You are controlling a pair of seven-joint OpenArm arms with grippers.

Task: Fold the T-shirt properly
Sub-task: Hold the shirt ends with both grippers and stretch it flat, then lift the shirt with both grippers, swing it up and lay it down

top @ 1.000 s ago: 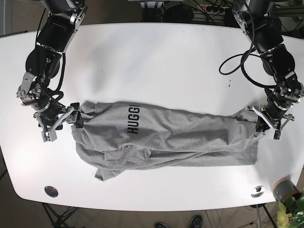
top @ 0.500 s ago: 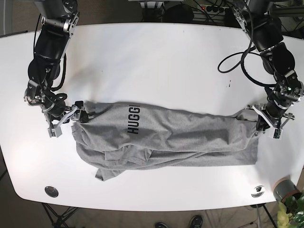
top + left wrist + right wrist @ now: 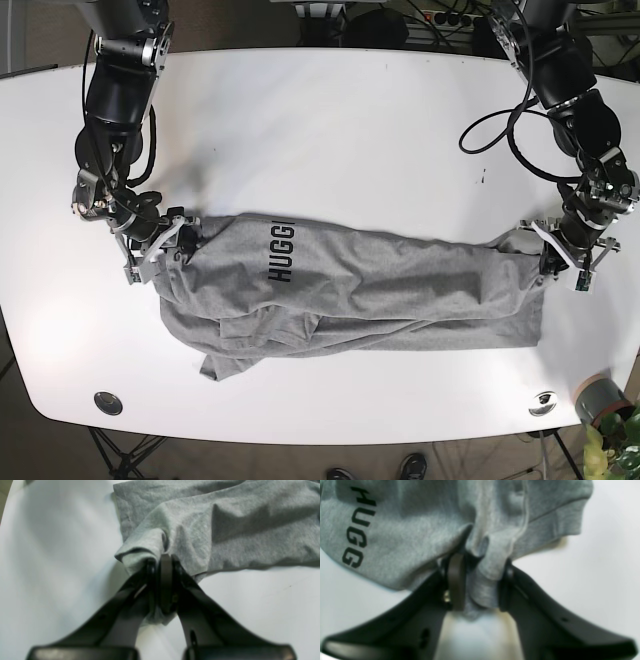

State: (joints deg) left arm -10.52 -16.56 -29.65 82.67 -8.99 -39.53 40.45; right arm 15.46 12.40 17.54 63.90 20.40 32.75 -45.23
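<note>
The big white desk [image 3: 330,120] fills most of the base view. On its near half lies the gray T-shirt [image 3: 350,295], stretched long from side to side, with folds and wrinkles all over it. Black letters "HUGG" [image 3: 279,250] run down the cloth near one end. A loose flap of the shirt sticks out at the near edge, toward the front of the desk.

Two black arms reach down from the far side, one at each end of the shirt. A black cable [image 3: 500,135] loops over the desk beside the left arm.

The right pincer [image 3: 480,580] is closing on the T-shirt at the end by the letters. A thick bunch of gray cloth lies between its two black fingers [image 3: 456,580], and their tips show.

The left pincer [image 3: 161,580] is pinching the T-shirt at the other end. Its fingers are pressed close together on a rolled corner of the cloth, and a small bit of cloth pokes out below them.

Small things sit near the front edge of the desk: a round metal disc [image 3: 108,402] on one side, a shiny round piece [image 3: 543,402] on the other. Just off that corner are a gray pot [image 3: 598,398] and green leaves [image 3: 615,445]
</note>
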